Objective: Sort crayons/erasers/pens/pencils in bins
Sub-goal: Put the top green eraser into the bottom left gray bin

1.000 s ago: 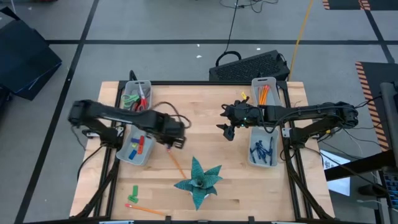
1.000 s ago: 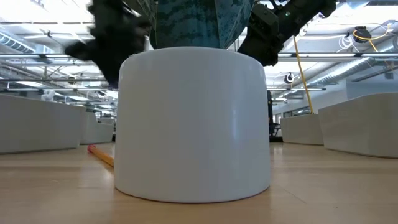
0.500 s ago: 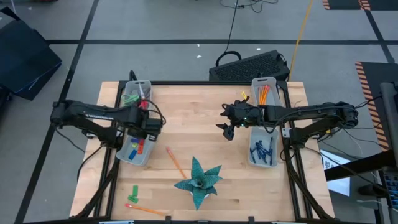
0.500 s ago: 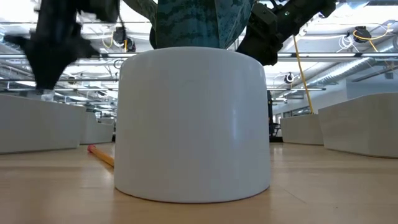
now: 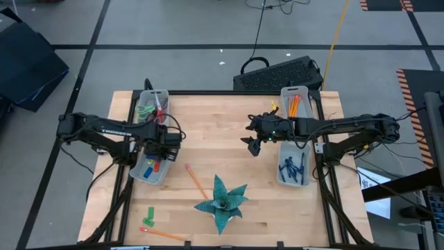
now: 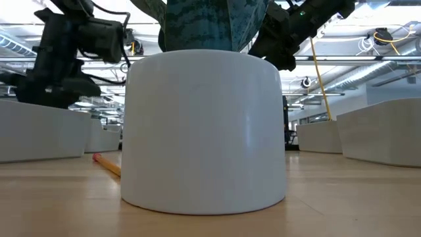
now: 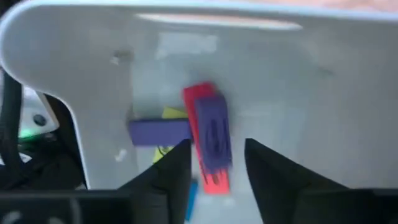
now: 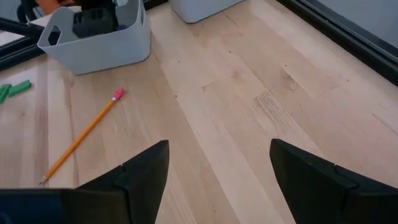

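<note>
Four translucent bins sit on the wooden table [image 5: 222, 125], and we place everything by the teal star-shaped plant [image 5: 222, 201] in its white pot [image 6: 204, 131] near the front edge. To the plant's far left lie two bins: the scissors bin [image 5: 152, 105] at the back and the eraser bin [image 5: 150, 167] nearer. The left gripper [image 5: 168, 142] hangs over this nearer bin, fingers parted and empty — below them we see a purple eraser [image 7: 213, 134] lying on a red one [image 7: 200, 93]. To the plant's right, the pencil bin [image 5: 296, 103] stands behind the pen bin [image 5: 294, 169]. The right gripper [image 5: 252, 144] hovers over bare wood beyond the plant, jaws wide, empty. One orange pencil [image 5: 195, 180] lies just left of the plant; another [image 5: 163, 233] near the front-left corner, beside green erasers [image 5: 148, 215].
</note>
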You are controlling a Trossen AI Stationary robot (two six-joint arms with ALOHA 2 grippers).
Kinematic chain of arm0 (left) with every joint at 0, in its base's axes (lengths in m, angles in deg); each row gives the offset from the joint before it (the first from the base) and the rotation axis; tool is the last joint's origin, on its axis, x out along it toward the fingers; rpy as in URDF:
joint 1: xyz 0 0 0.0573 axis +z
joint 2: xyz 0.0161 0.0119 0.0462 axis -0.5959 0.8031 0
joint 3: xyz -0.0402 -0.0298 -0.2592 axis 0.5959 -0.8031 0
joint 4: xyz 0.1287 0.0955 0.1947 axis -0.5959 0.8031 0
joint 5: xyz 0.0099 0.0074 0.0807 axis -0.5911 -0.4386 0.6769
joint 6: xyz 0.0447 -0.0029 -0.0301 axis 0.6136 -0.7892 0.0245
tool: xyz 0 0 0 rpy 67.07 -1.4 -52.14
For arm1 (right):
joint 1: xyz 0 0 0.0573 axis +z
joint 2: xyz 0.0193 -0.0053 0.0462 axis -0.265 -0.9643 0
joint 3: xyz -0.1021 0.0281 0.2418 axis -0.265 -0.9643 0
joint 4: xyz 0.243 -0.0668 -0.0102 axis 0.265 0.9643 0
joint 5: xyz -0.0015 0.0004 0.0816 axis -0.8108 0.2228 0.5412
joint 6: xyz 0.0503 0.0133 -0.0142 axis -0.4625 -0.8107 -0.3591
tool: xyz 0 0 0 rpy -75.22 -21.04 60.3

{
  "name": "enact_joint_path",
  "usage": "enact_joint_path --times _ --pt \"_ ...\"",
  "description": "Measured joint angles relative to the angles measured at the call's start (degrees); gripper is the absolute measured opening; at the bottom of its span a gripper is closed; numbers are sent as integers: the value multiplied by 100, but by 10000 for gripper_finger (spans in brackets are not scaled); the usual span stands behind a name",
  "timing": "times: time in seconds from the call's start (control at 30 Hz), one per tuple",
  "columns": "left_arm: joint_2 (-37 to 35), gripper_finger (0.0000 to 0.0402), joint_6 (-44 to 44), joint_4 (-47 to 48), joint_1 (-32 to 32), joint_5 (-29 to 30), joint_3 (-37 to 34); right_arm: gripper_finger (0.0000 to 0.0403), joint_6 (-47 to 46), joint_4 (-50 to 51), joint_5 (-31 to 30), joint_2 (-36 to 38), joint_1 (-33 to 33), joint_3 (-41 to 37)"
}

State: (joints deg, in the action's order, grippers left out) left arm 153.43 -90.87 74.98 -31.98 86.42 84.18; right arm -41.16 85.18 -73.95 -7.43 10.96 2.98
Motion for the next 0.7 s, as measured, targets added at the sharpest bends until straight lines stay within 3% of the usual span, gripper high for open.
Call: enact_joint_path --times 0.17,0.3,0.47,0.6,0.7 --pt "-37 181 234 389 -172 -310 726 270 42 0 -33 0 0 0" --pt "-45 183 56 1140 -618 -282 1955 270 210 -2 -145 0 -2 0" --pt "-59 184 -1097 1377 -1500 -240 3302 270 509 -2 -135 0 -2 0" --pt "63 184 -2356 901 -2348 -445 3435 270 732 -2 -129 0 -2 0" --pt "338 184 -3177 525 -3000 -1007 3282 270 943 -42 -127 -9 -2 0"
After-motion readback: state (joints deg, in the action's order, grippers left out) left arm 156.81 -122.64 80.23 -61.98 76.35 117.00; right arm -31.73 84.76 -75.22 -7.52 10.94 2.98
